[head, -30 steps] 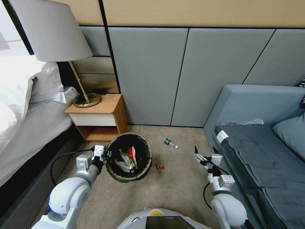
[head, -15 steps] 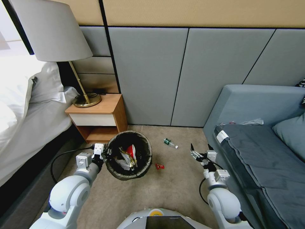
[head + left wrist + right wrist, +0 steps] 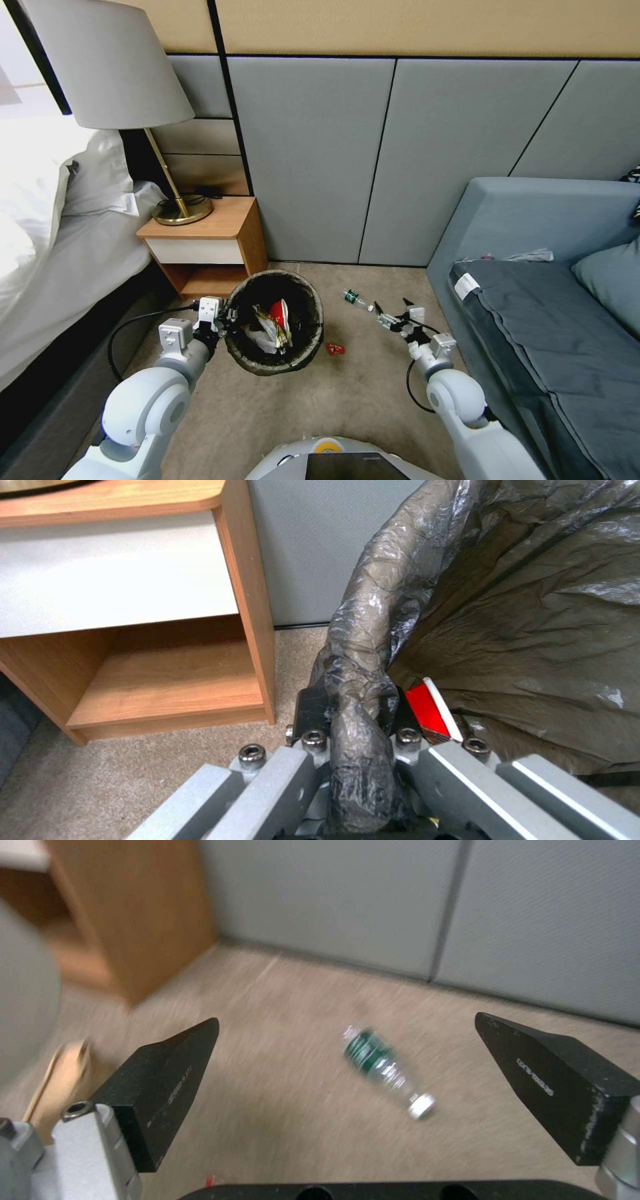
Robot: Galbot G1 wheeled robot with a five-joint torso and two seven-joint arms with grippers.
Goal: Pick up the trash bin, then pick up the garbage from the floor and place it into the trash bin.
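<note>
The trash bin (image 3: 313,333), round and lined with a dark bag, hangs tilted just off the floor (image 3: 347,407) by the nightstand. My left gripper (image 3: 227,320) is shut on its near-left rim; the left wrist view shows the left gripper (image 3: 353,715) clamping the bag-wrapped rim of the trash bin (image 3: 533,605). Wrappers and a red-and-white packet (image 3: 277,313) lie inside. Of the garbage, a small green bottle (image 3: 357,300) and a red packet (image 3: 335,348) lie on the carpet. My right gripper (image 3: 390,308) hangs open just right of the bottle (image 3: 380,1070), which lies ahead between the open fingers of the right gripper (image 3: 347,1020).
A wooden nightstand (image 3: 207,250) with a brass lamp (image 3: 180,210) stands just behind the bin, and a bed (image 3: 60,253) runs along the left. A grey sofa (image 3: 533,300) borders the right. Grey wall panels (image 3: 333,167) close the back.
My right arm has swung forward and left, bringing its open gripper close to the green bottle. The bin has shifted slightly forward in the left gripper's hold.
</note>
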